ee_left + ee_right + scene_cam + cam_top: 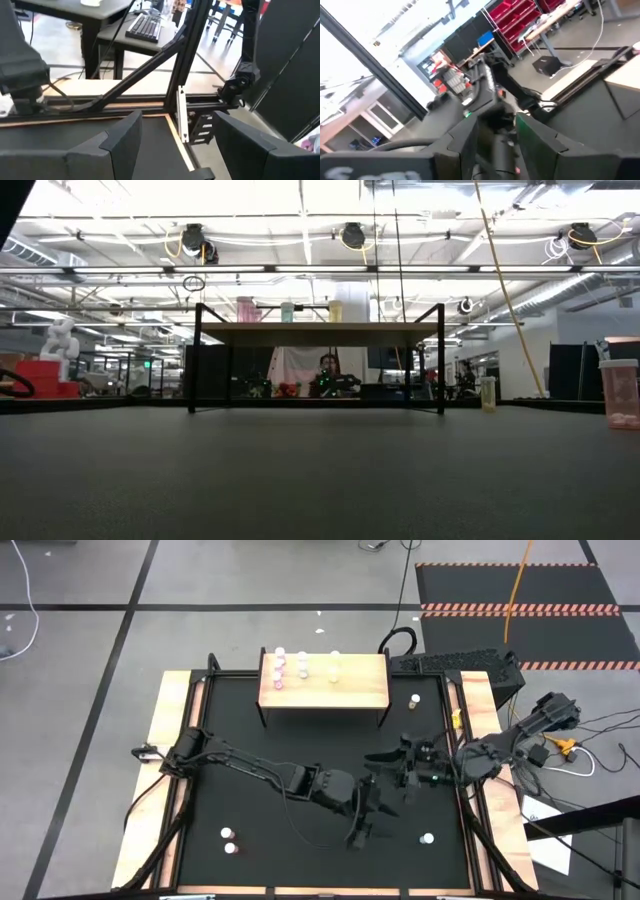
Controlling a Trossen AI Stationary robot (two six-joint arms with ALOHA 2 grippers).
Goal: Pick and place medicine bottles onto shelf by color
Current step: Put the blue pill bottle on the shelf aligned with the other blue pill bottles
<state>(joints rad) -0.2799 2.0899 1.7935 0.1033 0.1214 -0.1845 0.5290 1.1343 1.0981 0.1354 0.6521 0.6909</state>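
Note:
The shelf, a light-wood board on thin black legs, stands at the table's far middle. Several bottles stand on its left half: pink, pale and yellowish. They also show on top of the shelf in the low view. Loose bottles stand on the black mat: two pink at the near left, one pale at the near right, and two yellow at the far right. My left gripper is open and empty above the mat's near middle. My right gripper is open and empty just beyond it.
Wooden side strips border the black mat. My two grippers are close together at the mat's middle right. A pink bottle stands close to the low camera at the right. Cables and a black box lie beyond the far right corner.

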